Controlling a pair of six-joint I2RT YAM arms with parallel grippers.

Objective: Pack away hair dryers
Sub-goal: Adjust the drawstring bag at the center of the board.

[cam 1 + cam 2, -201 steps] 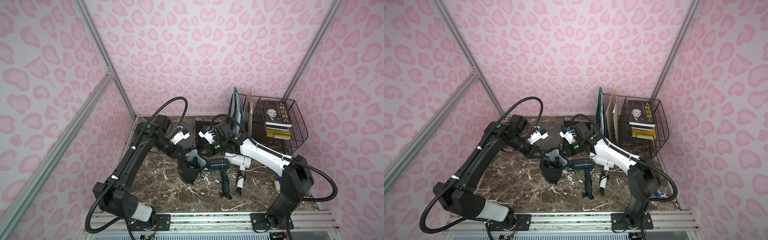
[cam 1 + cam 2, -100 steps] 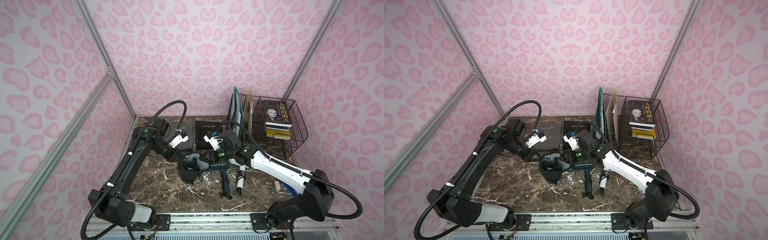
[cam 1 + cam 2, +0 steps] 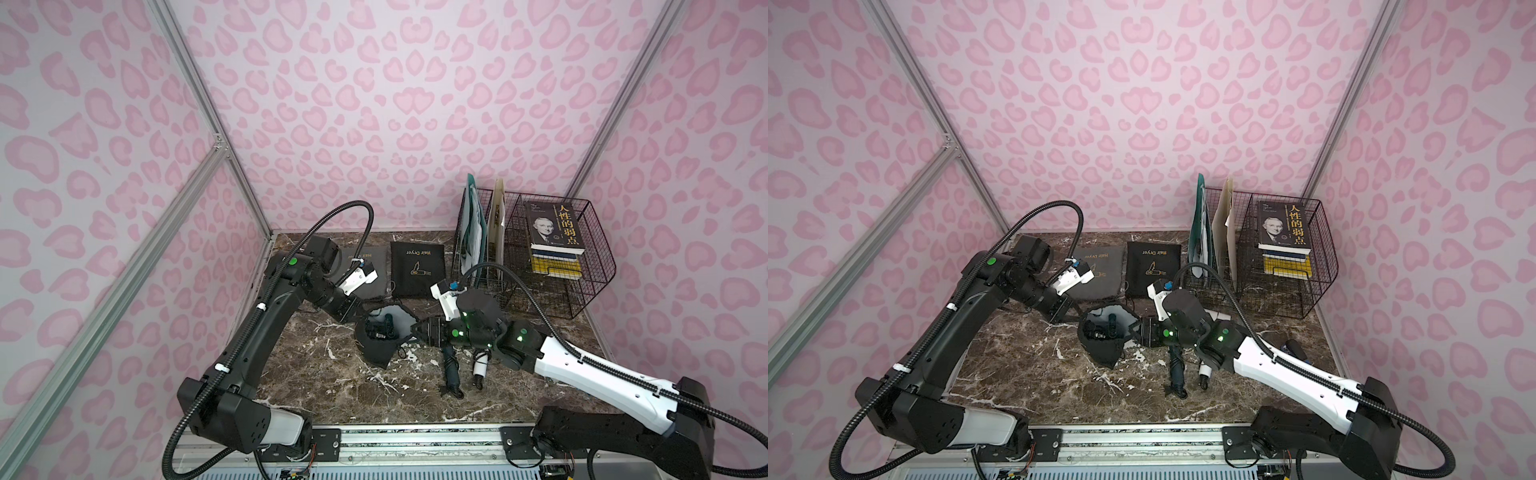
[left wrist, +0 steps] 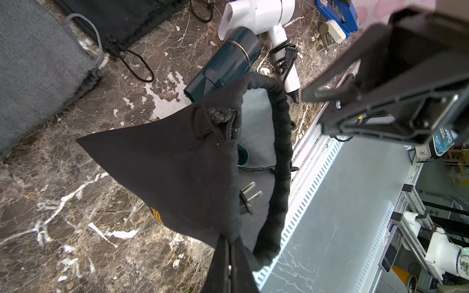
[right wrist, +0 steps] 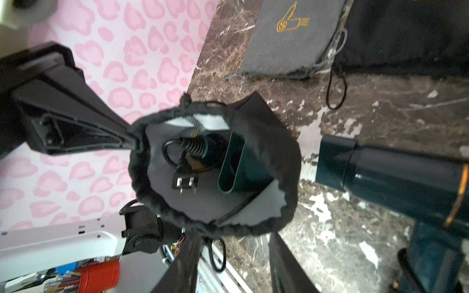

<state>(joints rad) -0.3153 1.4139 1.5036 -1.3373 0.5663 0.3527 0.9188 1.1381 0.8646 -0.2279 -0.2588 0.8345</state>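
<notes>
Your right gripper (image 5: 236, 237) has just spread its jaws. They now stand apart with nothing between them, the tips right at the near rim of the open bag (image 5: 266, 142), lower centre of the right wrist view. A second ago that wrist sat behind the bag; it has swung round to the bag's right side, mid-frame in both top views. Your left gripper (image 4: 227, 244) stays pinched tight on the bag's rim, holding the mouth up and wide.

Inside lies a dark teal dryer (image 5: 233, 167) with its plug (image 5: 184, 182) loose on top. I take that as the first dryer delivered, with the mouth not yet drawn closed.

The other teal dryer (image 4: 225, 66) and the white dryer (image 4: 258, 15) lie on the table (image 3: 324, 374) just right of the bag, partly under your right wrist. A grey bag (image 3: 1100, 270) and a flat black bag (image 3: 417, 268) wait flat at upper middle.

Bare marble lies open at lower left of the bag. The wire basket (image 3: 598, 232) hems the right, and the front rail (image 3: 415, 434) runs near the dryer handles.
</notes>
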